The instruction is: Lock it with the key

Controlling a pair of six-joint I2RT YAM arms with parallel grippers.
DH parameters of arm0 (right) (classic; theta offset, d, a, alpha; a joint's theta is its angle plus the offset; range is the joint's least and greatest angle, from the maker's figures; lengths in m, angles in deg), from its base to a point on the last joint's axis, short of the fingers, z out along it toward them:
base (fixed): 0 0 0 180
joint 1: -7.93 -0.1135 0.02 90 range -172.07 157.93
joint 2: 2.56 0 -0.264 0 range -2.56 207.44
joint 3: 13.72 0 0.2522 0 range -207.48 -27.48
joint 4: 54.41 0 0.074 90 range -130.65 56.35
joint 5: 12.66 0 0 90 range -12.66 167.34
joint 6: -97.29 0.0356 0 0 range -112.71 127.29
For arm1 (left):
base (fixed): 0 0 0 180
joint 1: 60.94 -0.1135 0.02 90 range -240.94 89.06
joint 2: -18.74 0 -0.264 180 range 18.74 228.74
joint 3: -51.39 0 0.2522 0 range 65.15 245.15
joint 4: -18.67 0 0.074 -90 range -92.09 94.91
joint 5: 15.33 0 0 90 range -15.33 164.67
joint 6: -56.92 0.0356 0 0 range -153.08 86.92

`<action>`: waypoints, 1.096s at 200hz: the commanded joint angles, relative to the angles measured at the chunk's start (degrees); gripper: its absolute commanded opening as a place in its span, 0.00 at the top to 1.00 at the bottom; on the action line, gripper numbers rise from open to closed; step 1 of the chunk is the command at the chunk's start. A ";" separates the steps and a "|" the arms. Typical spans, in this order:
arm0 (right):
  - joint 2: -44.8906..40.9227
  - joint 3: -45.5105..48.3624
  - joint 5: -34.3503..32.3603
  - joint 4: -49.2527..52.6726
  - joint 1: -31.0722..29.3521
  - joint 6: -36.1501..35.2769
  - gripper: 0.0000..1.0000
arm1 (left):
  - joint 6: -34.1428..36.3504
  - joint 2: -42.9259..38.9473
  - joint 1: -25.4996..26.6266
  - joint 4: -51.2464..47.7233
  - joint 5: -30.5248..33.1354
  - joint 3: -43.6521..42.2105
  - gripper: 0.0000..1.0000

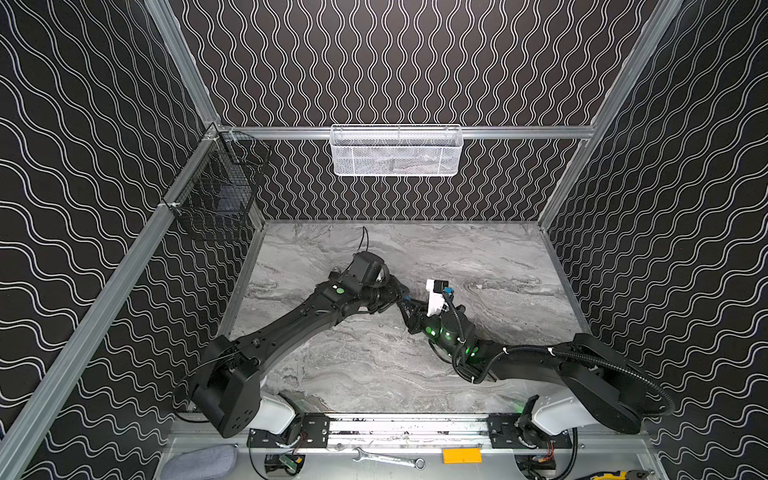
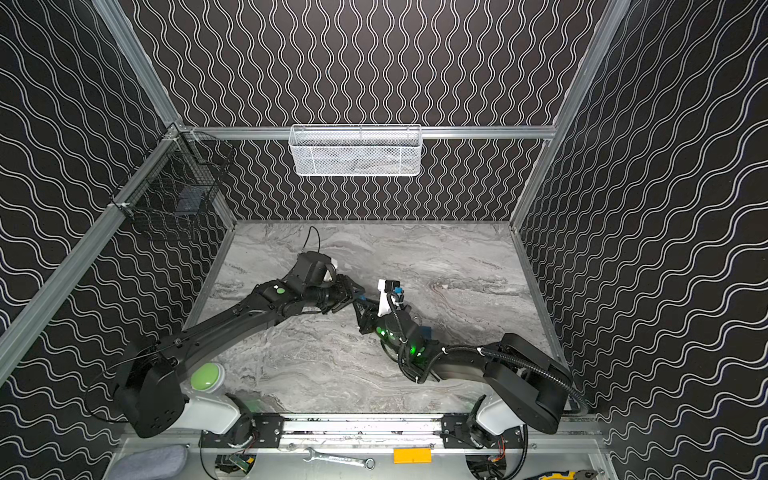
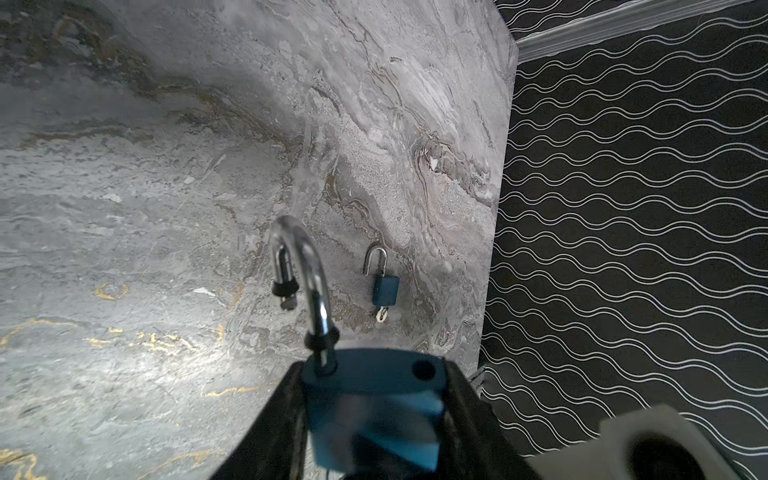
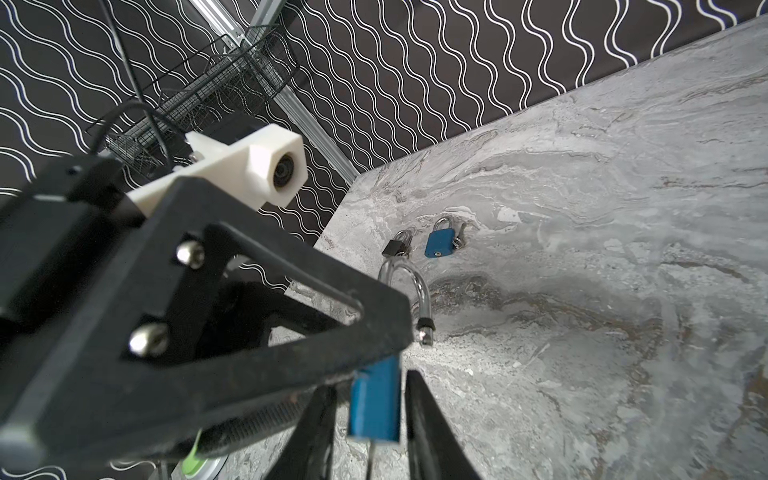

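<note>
A blue padlock (image 3: 374,415) with its chrome shackle (image 3: 307,266) swung open is held by the body in my left gripper (image 3: 374,374), which is shut on it. In both top views the two grippers meet mid-table, left gripper (image 1: 401,293) and right gripper (image 1: 405,308). In the right wrist view my right gripper (image 4: 368,386) straddles the lower end of the padlock (image 4: 376,399), jaws open with a gap on each side. A thin dark sliver (image 4: 371,457) sticks out under the body; I cannot tell whether it is the key.
On the marble table (image 1: 498,257) lie a second blue padlock (image 4: 439,244) and a black padlock (image 4: 395,248). Another open blue padlock (image 3: 385,289) lies near the table edge. A black wire basket (image 1: 216,187) and a white mesh basket (image 1: 395,151) hang on the walls.
</note>
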 commanded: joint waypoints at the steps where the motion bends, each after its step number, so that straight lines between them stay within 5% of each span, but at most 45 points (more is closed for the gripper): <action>1: -0.33 -0.44 0.33 -2.21 0.02 0.06 0.74 | -0.32 -0.21 -0.20 3.48 -0.75 0.23 0.69; 82: 0.41 -0.70 1.42 -2.90 0.10 0.16 0.92 | -0.65 -0.01 -0.52 4.73 -1.80 -0.41 0.69; 94: 0.26 -0.78 1.60 -2.88 0.21 0.19 0.95 | -0.55 -0.08 -0.51 5.58 -2.43 -0.66 0.64; 129: -0.62 -0.44 2.41 -2.01 1.36 0.05 1.00 | 0.02 -2.65 -0.65 5.95 -1.01 -2.11 0.30; 150: -1.94 0.42 3.32 -1.87 2.22 0.33 1.00 | 1.57 -3.94 -1.43 4.36 -0.47 -2.12 0.21; 219: -9.80 1.95 14.35 7.83 7.81 3.51 1.00 | 8.30 -8.23 -7.80 -0.16 0.52 -7.48 0.20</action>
